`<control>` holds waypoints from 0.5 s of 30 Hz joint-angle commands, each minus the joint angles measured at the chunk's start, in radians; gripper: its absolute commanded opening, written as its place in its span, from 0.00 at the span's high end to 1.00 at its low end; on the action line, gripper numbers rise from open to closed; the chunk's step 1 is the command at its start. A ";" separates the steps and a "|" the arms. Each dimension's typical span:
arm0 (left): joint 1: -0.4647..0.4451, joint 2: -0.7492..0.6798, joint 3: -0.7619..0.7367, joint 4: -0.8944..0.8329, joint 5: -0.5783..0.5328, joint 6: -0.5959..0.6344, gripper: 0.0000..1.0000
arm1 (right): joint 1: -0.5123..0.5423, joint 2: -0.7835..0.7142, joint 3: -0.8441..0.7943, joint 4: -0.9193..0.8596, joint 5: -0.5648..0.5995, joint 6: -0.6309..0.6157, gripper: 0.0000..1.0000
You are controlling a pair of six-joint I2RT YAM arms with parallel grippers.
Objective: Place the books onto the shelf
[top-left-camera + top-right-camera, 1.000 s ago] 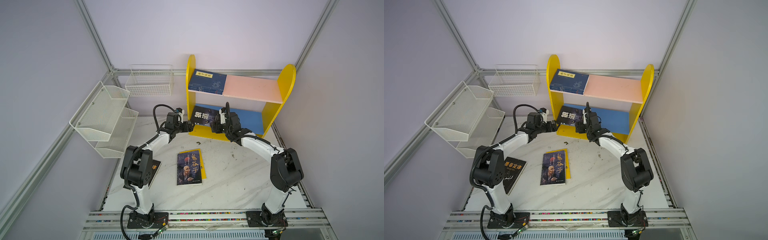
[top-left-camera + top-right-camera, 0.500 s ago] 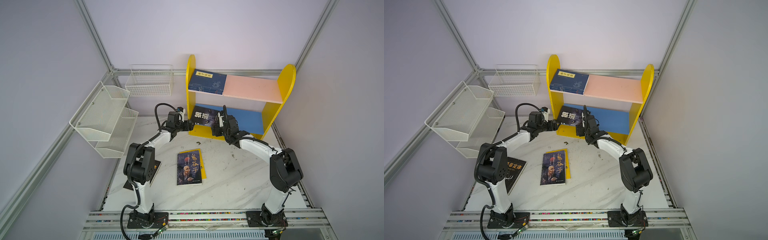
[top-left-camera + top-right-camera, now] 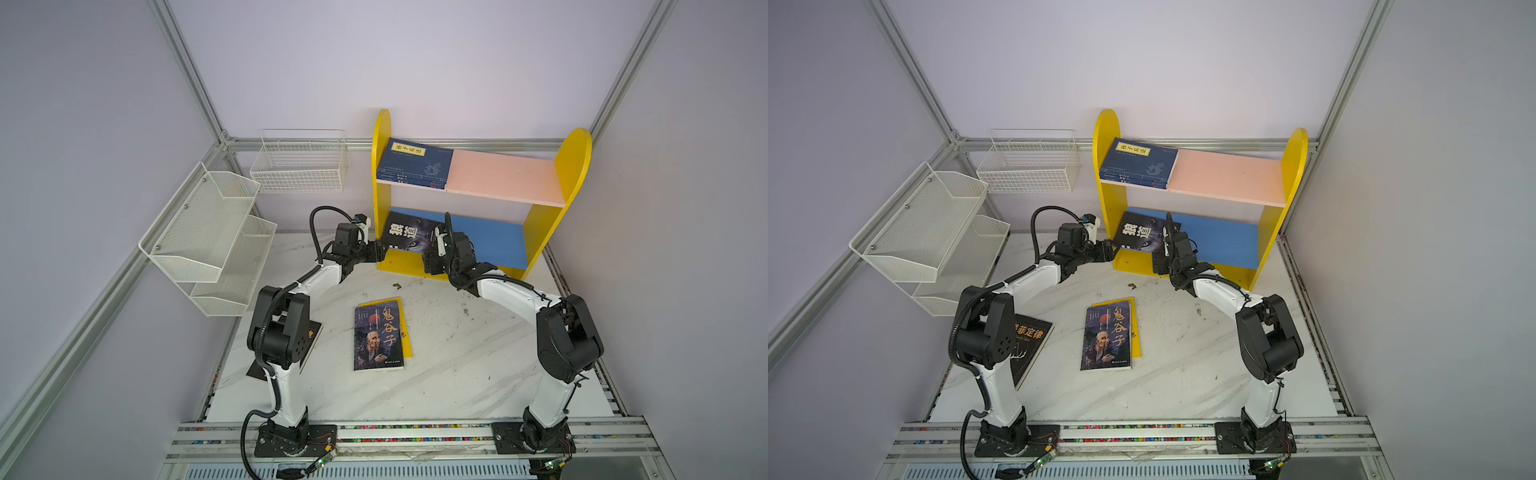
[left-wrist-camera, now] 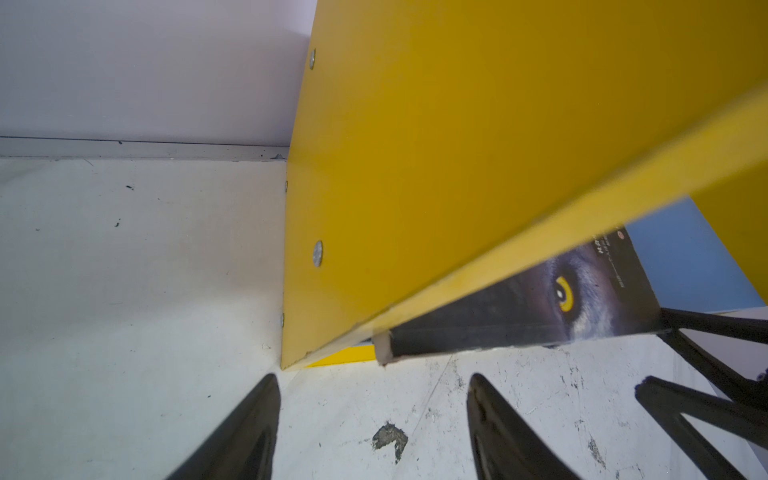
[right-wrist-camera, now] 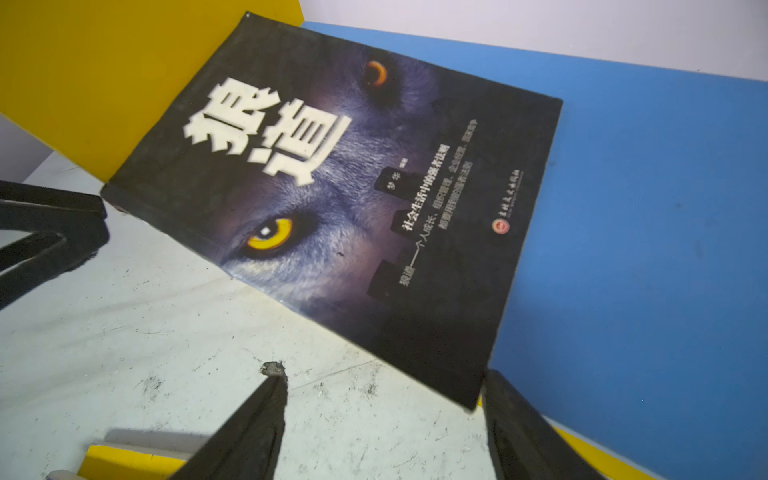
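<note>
The white marble-look table [image 3: 457,382] was walled on three sides. At the back stood the shelf [image 3: 575,174], with yellow side panels, a pink upper board [image 3: 498,178] and a blue lower board [image 3: 496,245]. A mesh rack [image 3: 208,232] and a wire basket [image 3: 299,164] hung on the left, well apart from the work.

The books were spread over three places. A navy stack [image 3: 415,164] lay flat at the left end of the pink upper board. The wolf-cover book [image 5: 353,199] lay flat but skewed on the left end of the blue lower board. One of its corners was against the left yellow panel, and its near edge overhung the board's front. On the table, a portrait-cover book [image 3: 379,336] rested on a yellow book [image 3: 408,347]. A black book [image 3: 1030,343] lay partly hidden under the left arm.

The left gripper [image 4: 372,378] was spread and empty, low at the front foot of the left panel and just beside the wolf-cover book's spine corner. The right gripper [image 5: 384,378] was likewise spread and pinched nothing, with one finger just beside the book's near right corner.

Handling, as judged:
- These were thin paperbacks, so light.
- The covers were probably slick.
- A book would likely bend if lifted by a single corner.
- The overhanging edge looked the best place to hold, or to push flat inward.

Room:
- The left panel blocked any slide leftward.
- The blue lower board lay bare to the right and toward the back.
- Headroom under the pink upper board looked tight for a raised wrist.
</note>
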 commanded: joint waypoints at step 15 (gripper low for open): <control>0.006 0.006 0.094 0.038 -0.071 0.017 0.39 | 0.000 0.061 0.065 0.011 -0.038 -0.003 0.28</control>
